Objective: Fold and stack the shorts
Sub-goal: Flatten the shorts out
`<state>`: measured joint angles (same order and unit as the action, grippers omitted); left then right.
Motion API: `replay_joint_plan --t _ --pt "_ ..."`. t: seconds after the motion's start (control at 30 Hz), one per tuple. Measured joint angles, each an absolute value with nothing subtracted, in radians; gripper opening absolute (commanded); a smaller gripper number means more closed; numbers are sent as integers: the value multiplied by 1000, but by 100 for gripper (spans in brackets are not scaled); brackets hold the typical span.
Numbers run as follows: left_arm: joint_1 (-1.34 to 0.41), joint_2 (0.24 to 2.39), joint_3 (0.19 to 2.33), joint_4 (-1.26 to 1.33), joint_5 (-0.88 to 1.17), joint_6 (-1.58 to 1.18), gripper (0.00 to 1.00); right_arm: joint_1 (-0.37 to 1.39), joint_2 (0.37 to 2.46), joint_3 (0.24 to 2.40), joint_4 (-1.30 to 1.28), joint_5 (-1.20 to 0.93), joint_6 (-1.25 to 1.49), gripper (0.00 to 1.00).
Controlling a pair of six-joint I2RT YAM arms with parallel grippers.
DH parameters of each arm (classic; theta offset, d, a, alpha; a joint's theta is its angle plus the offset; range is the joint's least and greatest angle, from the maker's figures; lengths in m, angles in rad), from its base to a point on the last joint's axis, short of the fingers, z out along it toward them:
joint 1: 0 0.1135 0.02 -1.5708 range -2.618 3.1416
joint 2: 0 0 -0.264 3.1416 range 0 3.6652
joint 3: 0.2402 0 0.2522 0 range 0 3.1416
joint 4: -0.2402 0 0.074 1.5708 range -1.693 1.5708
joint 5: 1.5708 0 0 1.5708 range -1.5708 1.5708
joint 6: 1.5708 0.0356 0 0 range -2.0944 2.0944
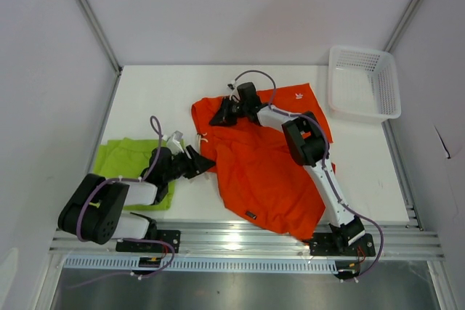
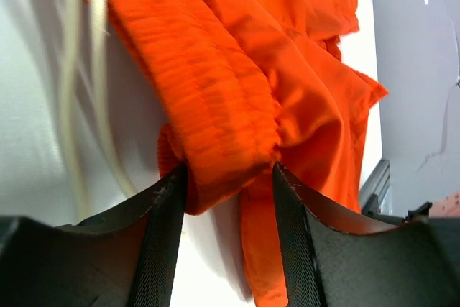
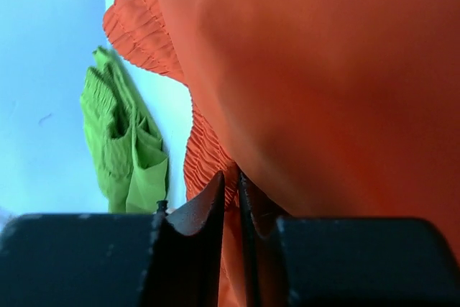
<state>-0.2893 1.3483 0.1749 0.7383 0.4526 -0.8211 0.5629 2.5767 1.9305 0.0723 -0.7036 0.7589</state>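
Observation:
The orange-red shorts point(image 1: 261, 165) lie spread and rumpled in the middle of the table, with a small white logo point(image 1: 298, 94) near their far edge. My left gripper point(image 1: 202, 163) is at their left edge. In the left wrist view a bunch of ribbed waistband point(image 2: 215, 91) fills the gap at the left gripper point(image 2: 226, 174) and touches both fingers. My right gripper point(image 1: 220, 116) sits on the far left corner of the orange-red shorts point(image 3: 323, 70). The right gripper point(image 3: 231, 177) has its jaws nearly together with a thin fold between them. The lime green shorts point(image 1: 123, 157) point(image 3: 122, 141) lie folded at the left, partly under my left arm.
A white mesh basket point(image 1: 363, 81) stands at the back right corner. White drawstrings point(image 1: 203, 138) trail off the waistband between the two grippers. Walls enclose the table on the left, back and right. The rail with the arm bases runs along the near edge.

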Motion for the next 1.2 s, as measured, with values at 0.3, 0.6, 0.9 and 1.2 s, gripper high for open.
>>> replay_joint_plan --t 0.3,0.6,0.9,1.2 --pt "-382 1258 183 686 459 -838 53 574 2576 1948 29 -619 756 0" --pt "-439 1158 183 628 447 -858 47 587 2567 1945 21 -575 764 0" --pt "-447 1340 169 656 458 -880 53 590 2558 1932 27 -556 774 0" --pt "-466 1344 150 615 427 -854 0 595 2550 1928 14 -543 774 0"
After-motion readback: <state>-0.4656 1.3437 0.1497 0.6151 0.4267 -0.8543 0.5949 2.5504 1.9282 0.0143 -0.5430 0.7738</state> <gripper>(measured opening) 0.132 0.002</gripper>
